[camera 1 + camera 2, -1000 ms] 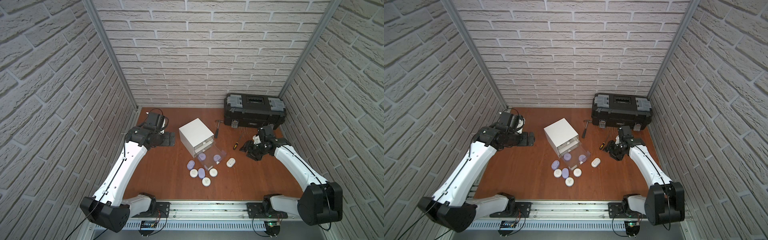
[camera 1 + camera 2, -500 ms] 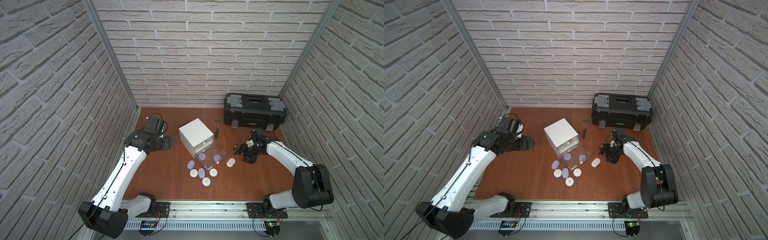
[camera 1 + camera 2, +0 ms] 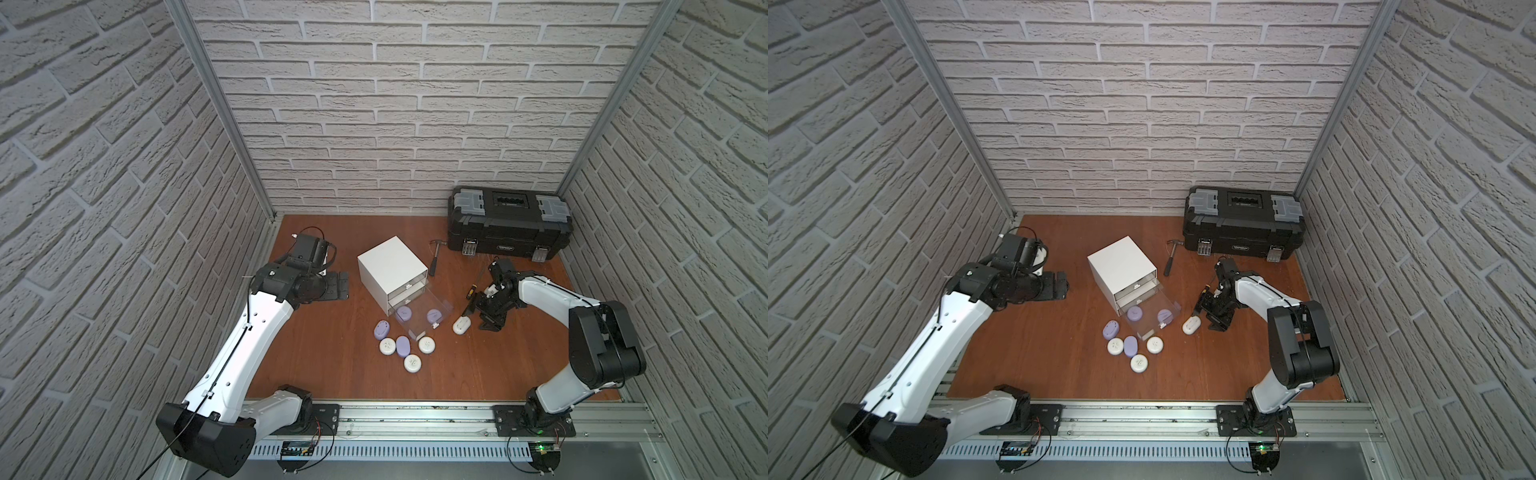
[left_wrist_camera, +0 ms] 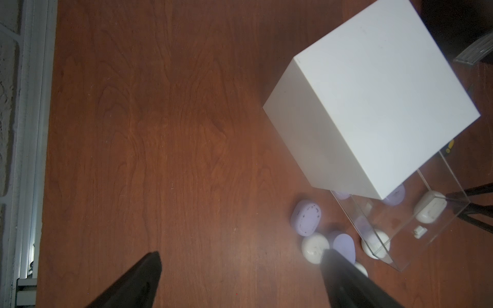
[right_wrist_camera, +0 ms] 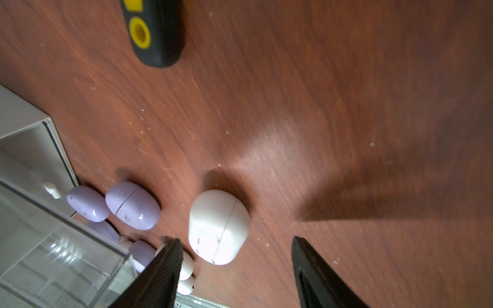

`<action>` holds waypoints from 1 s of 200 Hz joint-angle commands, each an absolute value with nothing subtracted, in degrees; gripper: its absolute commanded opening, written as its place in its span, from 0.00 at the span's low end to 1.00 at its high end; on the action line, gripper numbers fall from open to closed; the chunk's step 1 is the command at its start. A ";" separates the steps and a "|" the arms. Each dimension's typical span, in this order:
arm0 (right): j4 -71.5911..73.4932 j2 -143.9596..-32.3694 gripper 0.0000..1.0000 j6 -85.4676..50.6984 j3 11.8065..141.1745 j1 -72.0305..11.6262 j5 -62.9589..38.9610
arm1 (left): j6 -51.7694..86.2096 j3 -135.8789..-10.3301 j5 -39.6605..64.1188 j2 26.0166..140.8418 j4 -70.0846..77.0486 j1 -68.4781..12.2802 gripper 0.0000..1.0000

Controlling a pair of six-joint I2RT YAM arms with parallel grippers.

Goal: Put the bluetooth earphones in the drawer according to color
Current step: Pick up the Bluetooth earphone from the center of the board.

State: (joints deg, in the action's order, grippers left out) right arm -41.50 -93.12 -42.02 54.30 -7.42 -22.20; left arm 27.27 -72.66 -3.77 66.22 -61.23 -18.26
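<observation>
The white drawer cabinet (image 3: 392, 270) (image 4: 373, 93) stands mid-table with its middle clear drawer (image 3: 420, 328) pulled out. Two lavender earphone cases (image 3: 403, 313) lie on the table beneath it. Several lavender and white cases (image 3: 402, 347) (image 4: 305, 217) are clustered on the table by its front. One white case (image 3: 461, 325) (image 5: 218, 226) lies apart to the right. My right gripper (image 3: 484, 318) (image 5: 234, 240) is open and low over the table, the tips either side of that case's near end, not gripping it. My left gripper (image 3: 338, 284) (image 4: 240, 253) hangs open left of the cabinet, empty.
A yellow-and-black screwdriver (image 3: 471, 293) (image 5: 154, 32) lies just behind my right gripper. A hammer (image 3: 435, 259) rests between the cabinet and the black toolbox (image 3: 509, 226) at the back right. Brick walls close in three sides.
My right gripper has come forward and left to the lone white case, and its jaws have spread wider. The left arm has shifted only slightly.
</observation>
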 commanded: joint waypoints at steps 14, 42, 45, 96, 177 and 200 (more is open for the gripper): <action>-42.61 -94.80 0.71 -42.85 57.51 -9.38 -20.83 | 27.55 -72.16 -4.96 65.43 -59.85 -17.87 0.98; -43.11 -96.29 0.72 -43.11 58.25 -10.59 -20.19 | 27.31 -72.29 -4.94 65.60 -59.85 -17.82 0.98; -43.17 -96.44 0.72 -43.08 58.27 -10.74 -20.08 | 27.29 -72.33 -4.97 65.65 -59.83 -17.76 0.98; -45.10 -98.35 0.72 -42.36 58.45 -12.68 -18.92 | 27.07 -71.99 -4.82 65.83 -59.77 -17.75 0.98; -43.61 -99.29 0.57 -42.90 56.18 -13.71 -17.98 | 26.98 -71.22 -4.60 65.54 -59.51 -17.67 0.98; -43.33 -99.14 0.52 -43.07 55.98 -13.73 -17.51 | 27.06 -71.06 -4.60 65.43 -59.59 -17.67 0.98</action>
